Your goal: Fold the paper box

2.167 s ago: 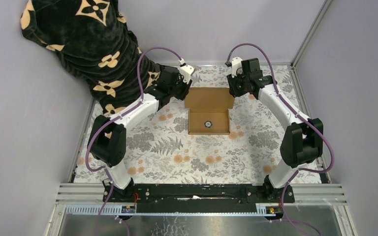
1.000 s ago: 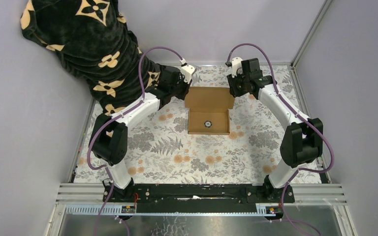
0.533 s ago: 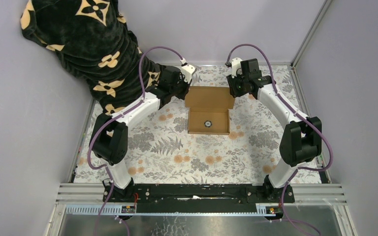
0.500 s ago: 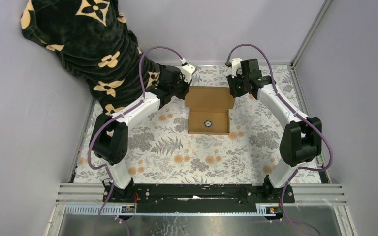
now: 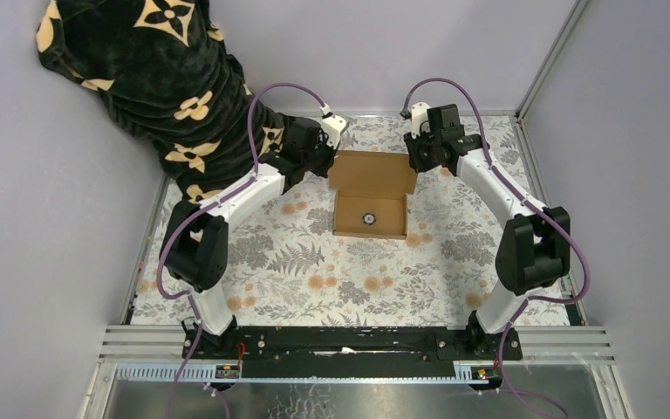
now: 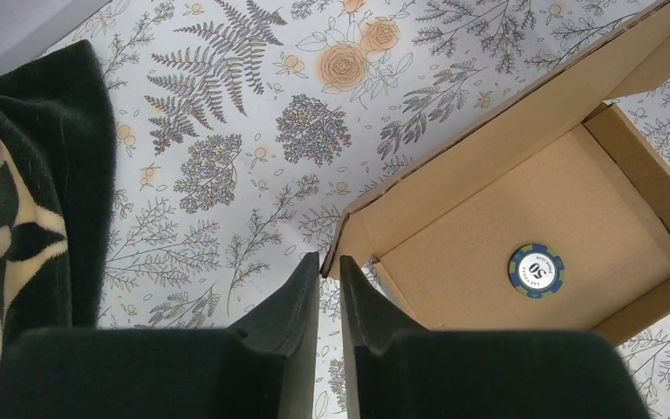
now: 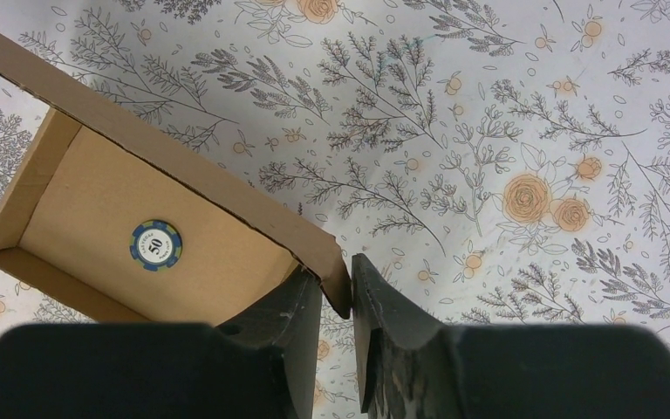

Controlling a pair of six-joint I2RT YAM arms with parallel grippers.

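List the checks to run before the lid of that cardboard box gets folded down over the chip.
1. Right gripper has the lid flap's corner: ok, the corner sits between its fingers.
2. Left gripper has the opposite corner: ok. Its fingers are nearly together at the corner, with card between them.
3. Poker chip lies flat inside the paper box, off the walls: ok.
4. Tray walls stand upright: ok.
5. Black fabric is apart from the box: ok, it lies left of the left gripper.
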